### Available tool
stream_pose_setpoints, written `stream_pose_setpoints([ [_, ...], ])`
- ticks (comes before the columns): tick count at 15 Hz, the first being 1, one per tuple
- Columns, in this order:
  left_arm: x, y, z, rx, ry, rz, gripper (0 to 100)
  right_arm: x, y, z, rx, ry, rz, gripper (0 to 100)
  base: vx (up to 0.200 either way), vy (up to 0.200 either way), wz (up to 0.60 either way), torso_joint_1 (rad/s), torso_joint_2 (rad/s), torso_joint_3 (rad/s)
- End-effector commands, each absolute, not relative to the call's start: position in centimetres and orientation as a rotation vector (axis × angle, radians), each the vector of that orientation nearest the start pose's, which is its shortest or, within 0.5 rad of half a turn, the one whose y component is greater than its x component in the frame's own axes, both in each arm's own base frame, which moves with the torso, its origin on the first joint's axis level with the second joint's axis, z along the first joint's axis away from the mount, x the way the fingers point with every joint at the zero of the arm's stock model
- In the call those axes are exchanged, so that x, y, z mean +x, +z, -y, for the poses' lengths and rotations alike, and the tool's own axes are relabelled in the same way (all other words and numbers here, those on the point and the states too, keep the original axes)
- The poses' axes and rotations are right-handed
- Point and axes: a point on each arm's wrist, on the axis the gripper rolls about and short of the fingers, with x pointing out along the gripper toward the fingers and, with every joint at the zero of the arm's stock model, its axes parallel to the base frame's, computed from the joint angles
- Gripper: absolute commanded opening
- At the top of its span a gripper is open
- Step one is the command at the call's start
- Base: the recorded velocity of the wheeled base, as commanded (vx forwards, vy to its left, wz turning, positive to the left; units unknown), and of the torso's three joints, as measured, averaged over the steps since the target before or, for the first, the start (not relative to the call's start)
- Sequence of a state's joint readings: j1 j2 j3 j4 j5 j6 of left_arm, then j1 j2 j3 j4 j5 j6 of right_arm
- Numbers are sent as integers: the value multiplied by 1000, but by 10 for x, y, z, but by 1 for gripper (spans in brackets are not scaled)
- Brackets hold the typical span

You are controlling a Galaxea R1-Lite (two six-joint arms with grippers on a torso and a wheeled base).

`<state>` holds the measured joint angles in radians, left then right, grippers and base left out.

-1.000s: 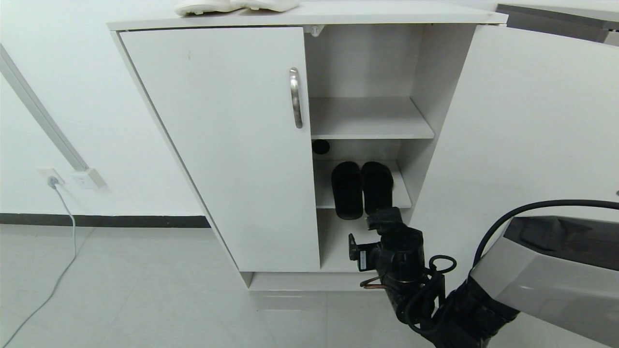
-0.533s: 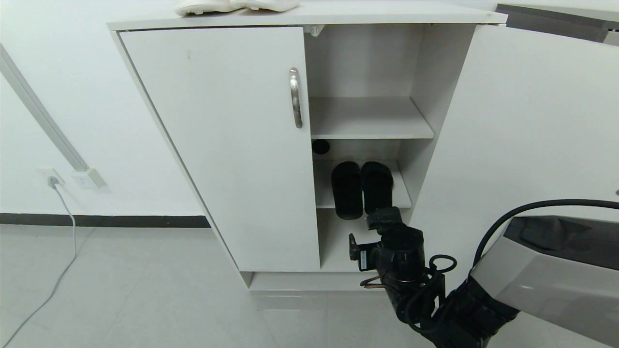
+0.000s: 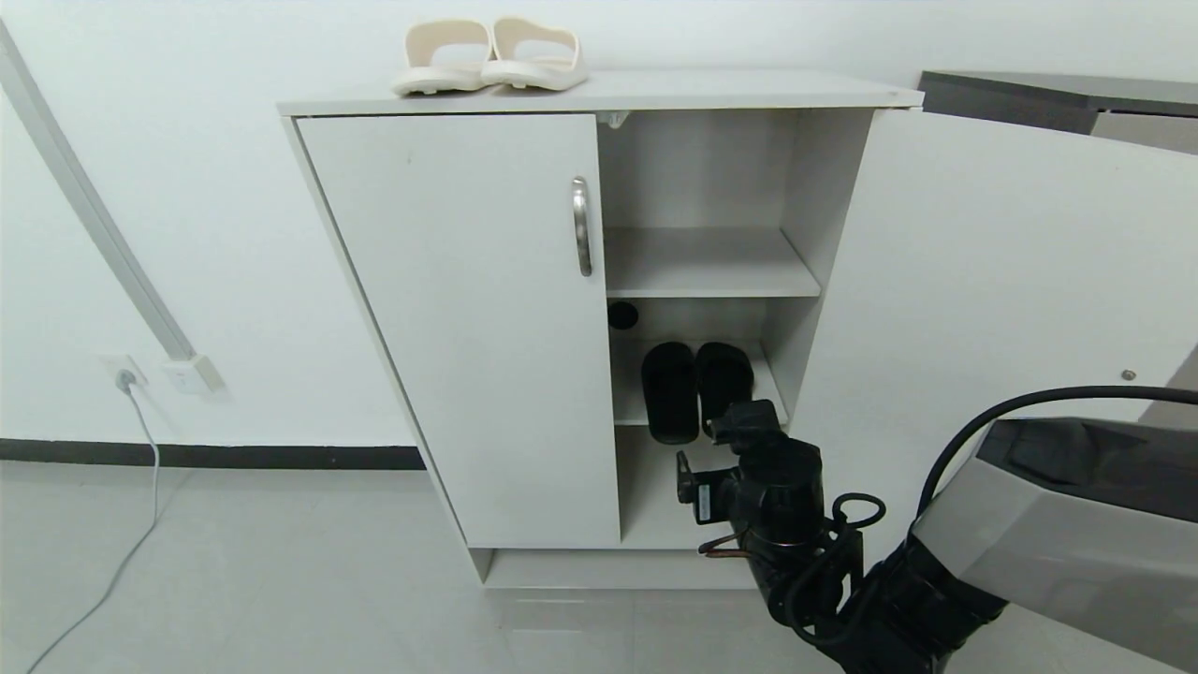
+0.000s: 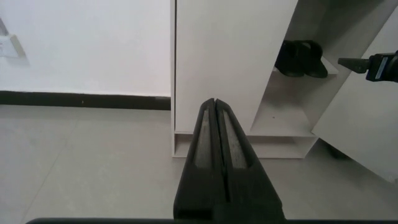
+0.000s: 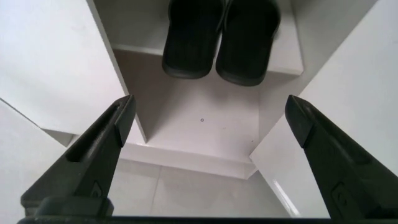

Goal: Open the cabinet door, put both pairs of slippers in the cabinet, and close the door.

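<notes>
A white cabinet stands with its right door swung open and its left door shut. A pair of black slippers lies side by side on the middle shelf, heels outward; the same black slippers show from both wrists. A cream pair of slippers rests on the cabinet top at its left. My right gripper is open and holds nothing, just in front of the lower compartment below the black pair. My left gripper is shut and holds nothing, low over the floor and back from the cabinet.
The upper shelf is bare. The left door carries a metal handle. A wall socket with a grey cable sits at the left. Grey furniture stands behind the open door. Tiled floor lies free in front.
The head camera has moved, so the whole picture shifted down and the cream slippers on top now show in full. The slippers, doors and right arm have not visibly moved.
</notes>
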<state>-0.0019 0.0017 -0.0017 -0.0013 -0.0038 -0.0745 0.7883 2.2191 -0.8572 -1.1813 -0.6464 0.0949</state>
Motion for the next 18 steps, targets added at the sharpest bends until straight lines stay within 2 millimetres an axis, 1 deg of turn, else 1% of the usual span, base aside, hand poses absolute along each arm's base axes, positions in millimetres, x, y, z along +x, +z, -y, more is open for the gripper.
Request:
stream_pose_setpoints([
  [1,-23,76,0,-75,-5,0,0,282,67,-265,-23,134,-142,100,0,0,0,2,2,207],
  [4,-23,76,0,-75,-5,0,0,268,76,-262,-31,178,-133,100,0,0,0,2,1,41],
  [9,-23,76,0,-77,-5,0,0,269,71,-262,-40,181,-128,100,0,0,0,0,0,0],
  [16,-23,76,0,-77,-5,0,0,269,71,-262,-40,181,-128,100,0,0,0,0,0,0],
  [18,-23,76,0,-75,-5,0,0,269,71,-262,-40,181,-128,100,0,200,0,2,0,2],
])
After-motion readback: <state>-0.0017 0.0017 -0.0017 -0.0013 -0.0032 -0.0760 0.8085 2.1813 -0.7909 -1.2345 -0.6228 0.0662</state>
